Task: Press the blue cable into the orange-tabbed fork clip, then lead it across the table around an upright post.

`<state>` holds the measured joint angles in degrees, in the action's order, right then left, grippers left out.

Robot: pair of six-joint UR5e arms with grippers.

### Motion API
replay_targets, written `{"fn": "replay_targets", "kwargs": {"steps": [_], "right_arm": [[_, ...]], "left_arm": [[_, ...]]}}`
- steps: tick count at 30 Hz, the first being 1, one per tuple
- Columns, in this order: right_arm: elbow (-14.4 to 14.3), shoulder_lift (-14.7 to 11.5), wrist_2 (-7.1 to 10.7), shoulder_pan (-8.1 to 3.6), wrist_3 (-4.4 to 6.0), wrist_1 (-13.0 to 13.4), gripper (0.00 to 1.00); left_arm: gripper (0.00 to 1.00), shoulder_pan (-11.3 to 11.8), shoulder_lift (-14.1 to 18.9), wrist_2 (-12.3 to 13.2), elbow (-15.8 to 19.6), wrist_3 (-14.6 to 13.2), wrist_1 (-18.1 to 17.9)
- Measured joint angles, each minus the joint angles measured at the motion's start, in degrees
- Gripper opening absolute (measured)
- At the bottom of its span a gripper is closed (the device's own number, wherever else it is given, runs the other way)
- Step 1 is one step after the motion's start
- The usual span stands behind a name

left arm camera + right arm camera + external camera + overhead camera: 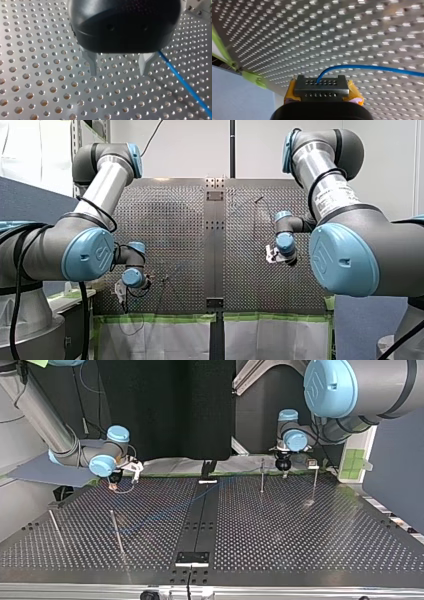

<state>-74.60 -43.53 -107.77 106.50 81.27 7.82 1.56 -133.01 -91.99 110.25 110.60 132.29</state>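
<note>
In the right wrist view my right gripper [322,88] is shut, clamped on a dark perforated block with orange tabs. The blue cable [372,68] rises from that block and curves away over the perforated table. My left gripper [118,72] hovers just above the table with its metal fingers [92,64] open and nothing between them. The blue cable [185,83] lies beside one finger, outside the gap. In the top view my left gripper [283,466] is at the far right, my right gripper [116,482] at the far left. I cannot make out the orange-tabbed clip.
Thin upright posts stand on the table: one [261,476] next to my left gripper, another [315,482] further right, and two [117,532] [55,527] at the top view's left. A dark centre strip [200,520] divides the table. Green tape [160,318] lines an edge.
</note>
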Motion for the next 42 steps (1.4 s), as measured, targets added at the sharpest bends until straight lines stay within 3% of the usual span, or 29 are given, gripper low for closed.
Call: {"fn": "replay_targets", "kwargs": {"steps": [13, 24, 42], "right_arm": [[-1.76, 5.71, 2.56, -1.11, -1.54, 5.76, 0.0], [-2.35, 11.24, 4.11, -2.2, -1.62, 11.3, 0.0], [-2.67, 19.75, 5.94, -5.57, -1.63, 18.92, 0.0]], "left_arm": [[0.82, 0.0, 0.0, -0.03, -0.01, -0.2, 0.0], [0.82, 0.0, 0.0, 0.0, 0.0, -0.36, -0.14], [0.82, -0.07, 0.0, 0.13, 0.0, -0.77, 0.05]]}}
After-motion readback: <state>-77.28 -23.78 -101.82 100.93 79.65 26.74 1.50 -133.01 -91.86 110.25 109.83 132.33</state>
